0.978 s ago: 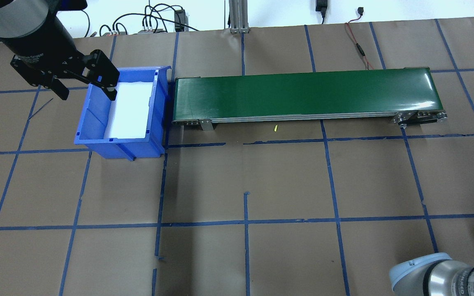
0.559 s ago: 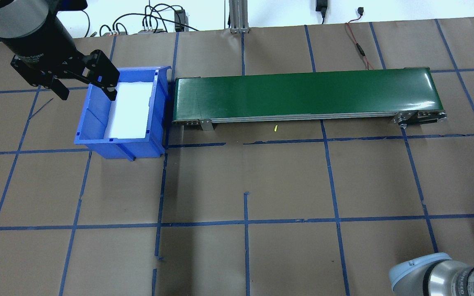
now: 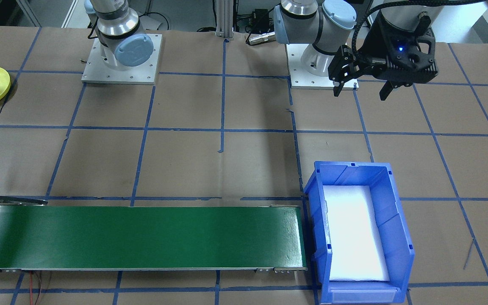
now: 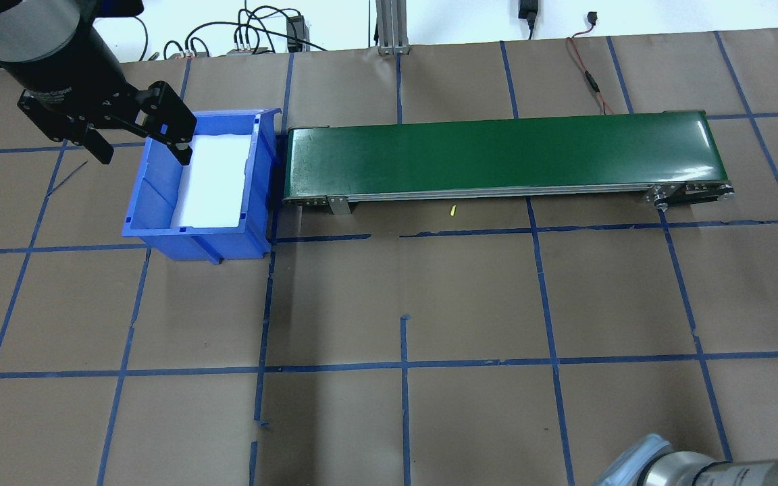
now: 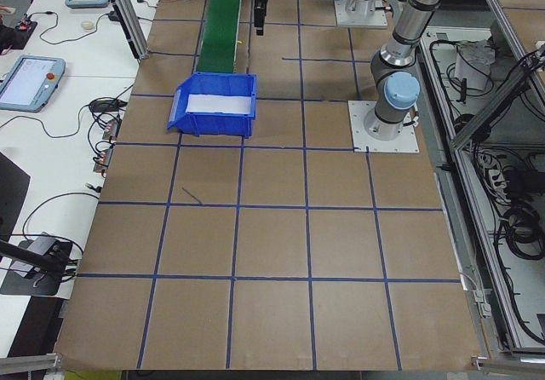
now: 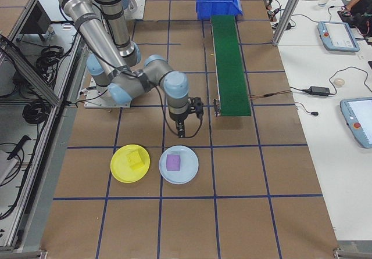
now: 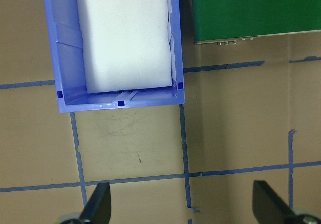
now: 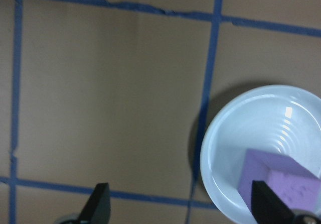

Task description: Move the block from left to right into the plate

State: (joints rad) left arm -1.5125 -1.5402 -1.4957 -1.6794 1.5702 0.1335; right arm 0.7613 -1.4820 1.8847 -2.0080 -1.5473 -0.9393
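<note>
The tabletop (image 4: 470,297) stretches out brown with its blue tape grid, and along the far side runs the green conveyor belt (image 4: 500,155), nothing riding on it. At its end sits the blue bin (image 4: 159,202), white foam lining its floor. The left end effector (image 4: 140,150) hangs above bare tabletop beside the bin, fingers spread wide, nothing between them; its wrist camera looks down on the bin and the belt's end. Over at the other end of the tabletop, the right end effector (image 6: 181,132) hovers just short of the two plates, and its wrist view shows both fingertips (image 8: 98,200) standing well apart, empty. The yellow plate (image 6: 119,175) carries a yellow block (image 6: 135,158). Beside it, the pale blue plate (image 8: 235,133) holds the purple block (image 8: 281,179), which lies inside the rim, below and a little ahead of the right end effector, not touching it.
</note>
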